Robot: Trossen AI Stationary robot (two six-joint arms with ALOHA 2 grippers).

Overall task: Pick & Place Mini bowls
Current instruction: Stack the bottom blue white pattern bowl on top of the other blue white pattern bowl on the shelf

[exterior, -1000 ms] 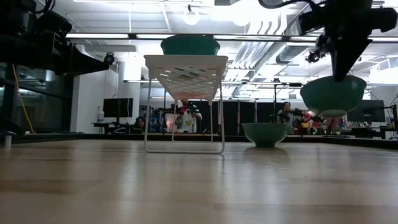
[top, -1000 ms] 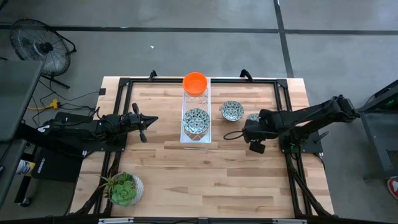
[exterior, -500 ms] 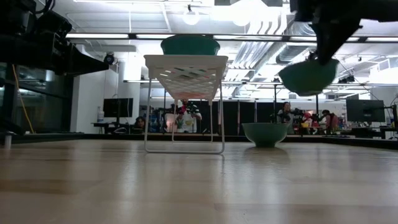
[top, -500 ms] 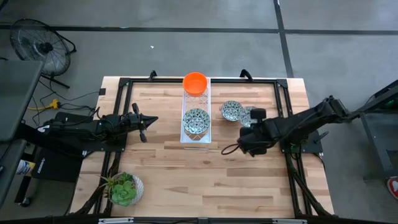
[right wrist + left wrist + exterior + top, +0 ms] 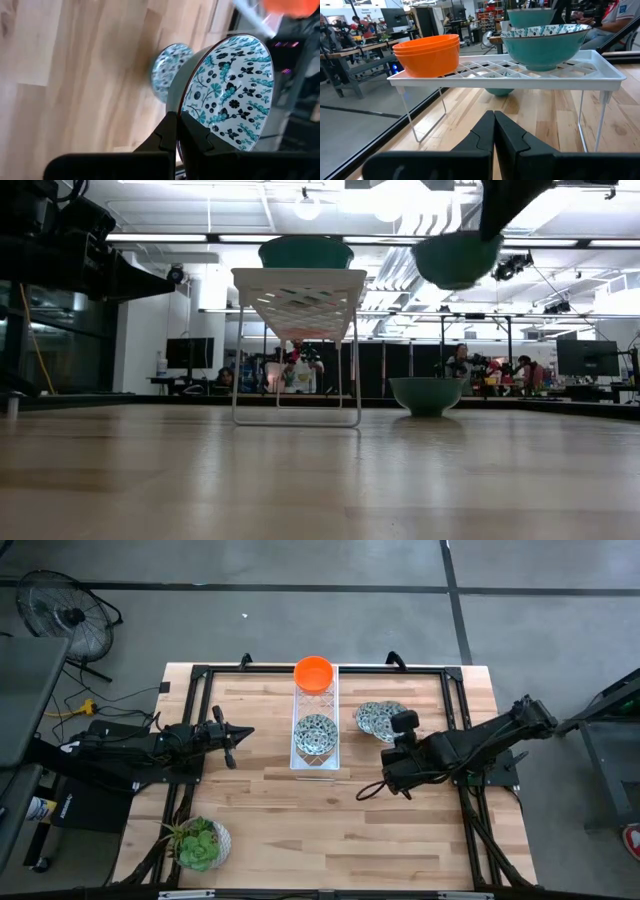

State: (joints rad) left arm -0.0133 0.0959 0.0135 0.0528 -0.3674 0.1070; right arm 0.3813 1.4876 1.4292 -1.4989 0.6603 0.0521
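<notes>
Bowls, rack and plant counted

Three patterned blue-grey ceramic bowls (image 5: 315,732), stacked plain orange bowls (image 5: 314,673), one white wire rack (image 5: 313,762), one potted green plant (image 5: 201,844).

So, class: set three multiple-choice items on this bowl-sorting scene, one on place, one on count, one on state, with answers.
1. Where do the stacked orange bowls sit?
A. on the white wire rack
B. on the table beside the plant pot
C. in the left tool

2. How many patterned bowls rest on the rack?
A. none
B. one
C. three

3. What is the right tool doing?
A. resting open on the table
B. gripping the rack's leg
C. holding a patterned bowl by its rim, in the air

Answers: 1 A, the left wrist view shows them on the rack's top. 2 B, one patterned bowl lies there in the high view. 3 C, its fingers pinch the rim above the table.
</notes>
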